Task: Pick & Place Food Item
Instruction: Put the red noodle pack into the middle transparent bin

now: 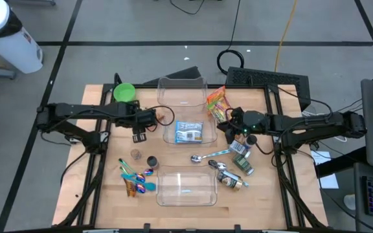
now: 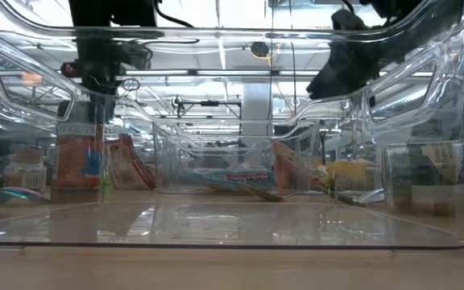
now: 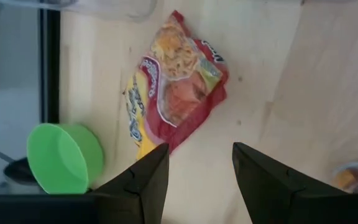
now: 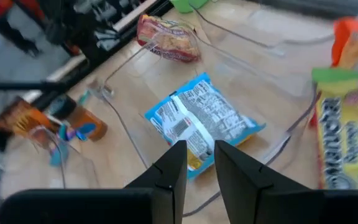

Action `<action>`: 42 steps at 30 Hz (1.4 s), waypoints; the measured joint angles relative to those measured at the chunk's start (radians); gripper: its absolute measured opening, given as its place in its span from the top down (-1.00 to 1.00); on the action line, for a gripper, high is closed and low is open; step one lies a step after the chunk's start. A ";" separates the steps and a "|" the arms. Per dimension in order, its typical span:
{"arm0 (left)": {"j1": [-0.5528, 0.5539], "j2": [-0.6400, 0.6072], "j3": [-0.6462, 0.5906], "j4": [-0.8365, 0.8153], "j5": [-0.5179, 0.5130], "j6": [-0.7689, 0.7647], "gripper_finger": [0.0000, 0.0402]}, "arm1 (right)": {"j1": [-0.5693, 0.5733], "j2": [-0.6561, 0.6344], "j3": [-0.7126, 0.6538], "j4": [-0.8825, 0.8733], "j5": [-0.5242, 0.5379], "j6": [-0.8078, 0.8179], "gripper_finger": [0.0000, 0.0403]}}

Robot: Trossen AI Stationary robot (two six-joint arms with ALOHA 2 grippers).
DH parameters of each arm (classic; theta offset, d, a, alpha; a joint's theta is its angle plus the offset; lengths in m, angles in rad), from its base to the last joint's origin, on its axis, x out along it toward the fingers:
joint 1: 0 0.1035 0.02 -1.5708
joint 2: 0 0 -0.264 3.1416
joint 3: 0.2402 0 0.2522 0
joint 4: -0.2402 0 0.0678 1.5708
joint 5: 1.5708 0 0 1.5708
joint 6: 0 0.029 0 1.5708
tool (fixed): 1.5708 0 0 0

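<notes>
The blue snack bag [image 1: 188, 132] lies flat inside the clear tray [image 1: 182, 87] in the middle of the counter [image 1: 102, 188]. Its long side runs left to right. The right tool [image 1: 224, 125] is just beside it, fingers nearly together, holding nothing. The left tool [image 1: 140, 122] hangs released, fingers apart.

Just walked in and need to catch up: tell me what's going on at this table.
Two robot arms are sorting food packets. A blue packet lies in the clear bin at the table's middle. The left gripper hangs open and empty beside that bin, looking at a red noodle packet and a green bowl. The right gripper hovers at the bin's other side, jaws nearly together, holding nothing.
</notes>
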 joint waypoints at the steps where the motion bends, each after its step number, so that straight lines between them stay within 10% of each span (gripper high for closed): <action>1: 0.000 0.000 -0.012 0.022 -0.008 0.016 0.07 | 0.001 0.000 -0.026 0.043 -0.003 0.021 0.63; 17: 0.068 0.000 -0.160 0.185 -0.061 0.059 0.08 | 0.001 0.000 -0.125 0.256 -0.052 0.078 0.63; 29: 0.153 0.000 -0.161 0.268 0.026 0.028 0.95 | 0.001 0.000 -0.124 0.254 -0.047 0.074 0.63; 42: 0.186 0.000 -0.085 0.194 0.229 -0.142 0.99 | 0.001 0.000 -0.124 0.254 -0.044 0.074 0.63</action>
